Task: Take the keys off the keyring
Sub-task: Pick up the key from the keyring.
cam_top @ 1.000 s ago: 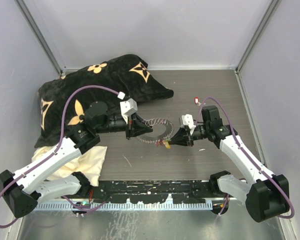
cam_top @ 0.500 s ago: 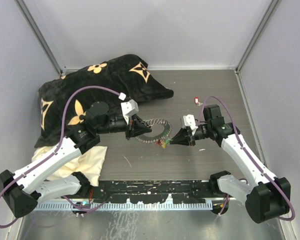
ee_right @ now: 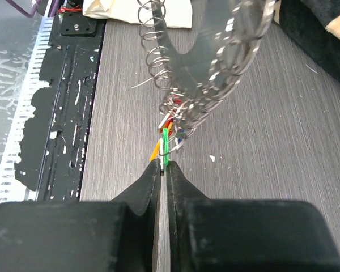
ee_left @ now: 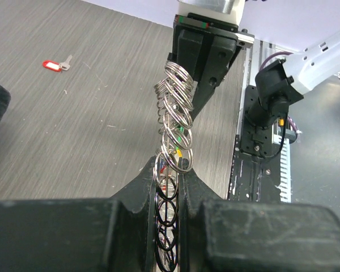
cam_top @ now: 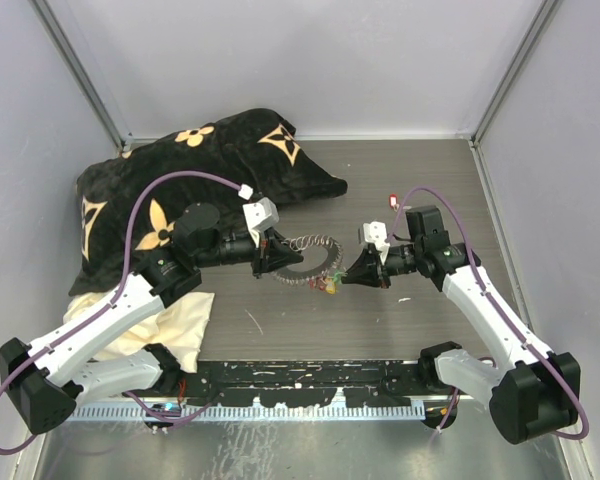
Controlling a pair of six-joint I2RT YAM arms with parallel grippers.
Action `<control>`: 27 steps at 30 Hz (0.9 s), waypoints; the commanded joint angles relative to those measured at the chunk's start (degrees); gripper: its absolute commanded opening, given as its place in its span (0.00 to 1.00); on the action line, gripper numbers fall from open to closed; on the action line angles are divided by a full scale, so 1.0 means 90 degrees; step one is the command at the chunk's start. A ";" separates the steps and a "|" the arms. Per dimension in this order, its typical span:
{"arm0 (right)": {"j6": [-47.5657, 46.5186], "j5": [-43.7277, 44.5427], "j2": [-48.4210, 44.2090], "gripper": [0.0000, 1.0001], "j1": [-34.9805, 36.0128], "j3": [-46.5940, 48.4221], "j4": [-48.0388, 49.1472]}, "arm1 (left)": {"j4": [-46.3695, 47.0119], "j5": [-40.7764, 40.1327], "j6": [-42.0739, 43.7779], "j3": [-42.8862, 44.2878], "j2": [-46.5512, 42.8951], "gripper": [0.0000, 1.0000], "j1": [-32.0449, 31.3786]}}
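The left hand (ee_left: 169, 173) is clamped narrow on the ring (ee_left: 175, 107), held between the arms with its coil running left to right. The keys (ee_right: 171, 131) bunch at its near right end, against the right hand (ee_right: 164, 168), which pinches the green key (ee_right: 165, 148). Pulling right looks the way off. Over the last second, the right hand has edged slightly left and far.

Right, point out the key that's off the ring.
The red-headed key, lying alone on the table; the other keys hang bunched on the keyring.
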 commanded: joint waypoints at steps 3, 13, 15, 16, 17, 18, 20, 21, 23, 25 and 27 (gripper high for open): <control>-0.0032 -0.0314 0.0035 0.09 0.0079 0.0198 0.0018 | 0.1072 -0.0275 -0.0266 0.0048 -0.0108 0.00 0.0022; 0.0495 -0.0697 0.0106 0.11 0.0077 0.0188 0.0290 | 0.1083 -0.0402 -0.0144 -0.0043 -0.0252 0.00 0.0025; 0.0502 -0.0735 0.0089 0.11 0.0079 0.0219 0.0249 | 0.0976 -0.0423 -0.0047 -0.0034 -0.0291 0.00 0.0022; 0.0501 -0.0742 0.0088 0.10 0.0079 0.0243 0.0215 | 0.0909 -0.0432 0.0008 -0.0020 -0.0310 0.00 0.0024; 0.0499 -0.0744 0.0086 0.10 0.0083 0.0246 0.0205 | 0.0862 -0.0442 0.0054 -0.0014 -0.0327 0.00 0.0016; 0.0502 -0.0736 0.0090 0.10 0.0078 0.0235 0.0217 | 0.0855 -0.0443 0.0072 -0.0021 -0.0348 0.00 0.0015; 0.0626 -0.0712 0.0135 0.11 0.0085 0.0174 0.0374 | 0.0946 -0.0404 0.0045 -0.0049 -0.0375 0.00 0.0018; 0.0870 -0.0673 0.0172 0.11 0.0077 0.0142 0.0547 | 0.1060 -0.0366 -0.0014 -0.0068 -0.0381 0.00 0.0024; 0.1304 -0.0540 0.0195 0.11 0.0078 0.0046 0.0953 | 0.1232 -0.0315 -0.0131 -0.0104 -0.0383 0.00 0.0021; 0.1617 -0.0434 0.0198 0.12 0.0081 -0.0051 0.1269 | 0.1364 -0.0297 -0.0239 -0.0116 -0.0386 0.00 0.0024; 0.1784 -0.0452 0.0188 0.14 0.0084 -0.0127 0.1504 | 0.1480 -0.0287 -0.0324 -0.0125 -0.0407 0.00 0.0007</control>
